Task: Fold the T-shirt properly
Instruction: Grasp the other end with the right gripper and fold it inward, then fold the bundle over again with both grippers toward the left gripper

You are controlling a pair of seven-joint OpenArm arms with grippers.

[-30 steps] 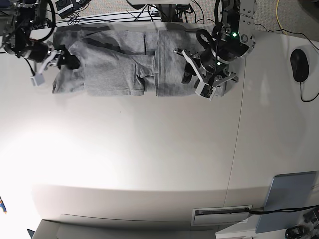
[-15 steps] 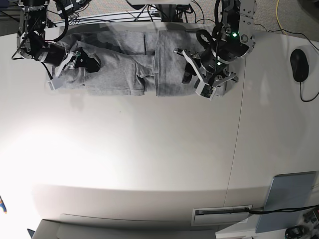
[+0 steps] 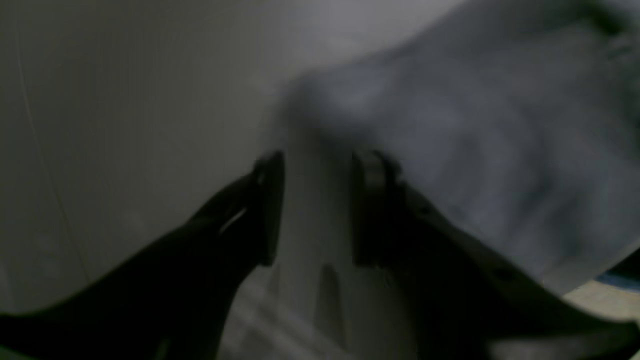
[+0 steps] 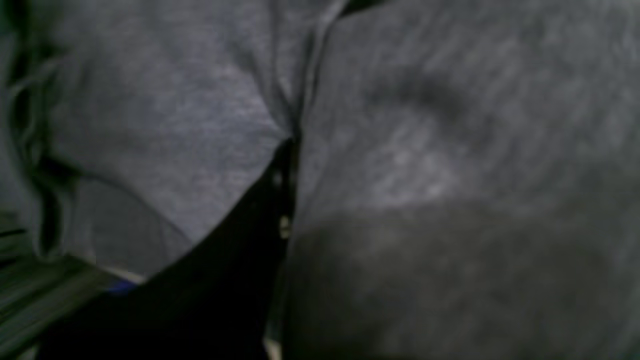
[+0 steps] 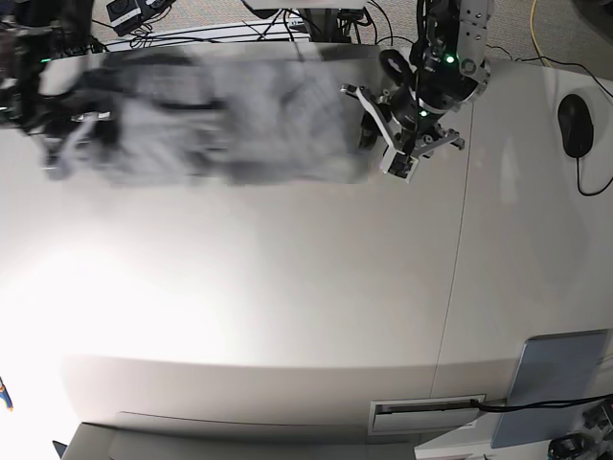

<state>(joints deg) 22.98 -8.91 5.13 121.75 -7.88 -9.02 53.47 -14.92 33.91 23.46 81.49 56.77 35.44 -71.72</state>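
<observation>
The fingers (image 3: 267, 210) of my left gripper (image 3: 315, 205) stand apart at a middling width. Nothing sits between them but bare table (image 3: 125, 125), and neither touches cloth. The T-shirt (image 3: 475, 130) lies just beyond my right-hand finger, a blurred grey slope that fills the far right of my left wrist view.

On my right gripper (image 4: 290, 145) I see only one dark finger (image 4: 267, 210). Grey cloth lies tight against its inner face and covers the other finger. The creases of the T-shirt (image 4: 425, 150) run together at this fingertip, so I read it as pinched shut on a bunch of the fabric. Cloth fills nearly all of that wrist view, with a hem or seam running off above the tip.

From the base view, the T-shirt (image 5: 239, 115) stretches in a long band along the far edge of the table (image 5: 287, 307), smeared with blur. My left gripper (image 5: 383, 146) hangs just off its right end, at the scene's right. My right gripper (image 5: 67, 129) is at the band's left end, too blurred to make out. A black mouse (image 5: 575, 125) sits well apart on the far right, and a grey panel (image 5: 556, 383) lies at the near right corner.
</observation>
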